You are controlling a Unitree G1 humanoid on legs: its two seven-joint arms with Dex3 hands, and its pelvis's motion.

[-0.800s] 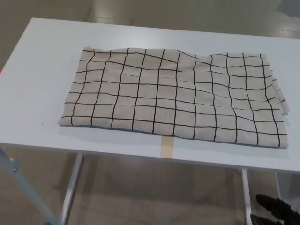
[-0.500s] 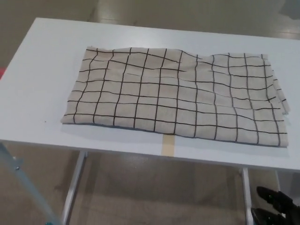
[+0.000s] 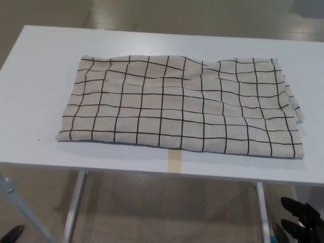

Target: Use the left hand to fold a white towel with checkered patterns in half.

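The white towel with a black checkered grid point(image 3: 177, 106) lies spread across the white table point(image 3: 40, 61), its long side running left to right. It is slightly rumpled near the back middle. Layered edges show at its right end. Low at the bottom right, below the table's front edge, is my right hand point(image 3: 299, 218), fingers apart and holding nothing, well away from the towel. A small black tip of my left hand point(image 3: 12, 233) peeks in at the bottom left corner, also below the table; the rest of it is out of frame.
A strip of tan tape point(image 3: 174, 162) marks the table's front edge under the towel. Metal table legs point(image 3: 74, 207) stand below. A pale blue bar point(image 3: 23, 208) slants at the lower left. Bare table surrounds the towel.
The whole picture has shifted, so the camera moved; the towel has not moved on the table. A black tip of my left hand now shows at the bottom left.
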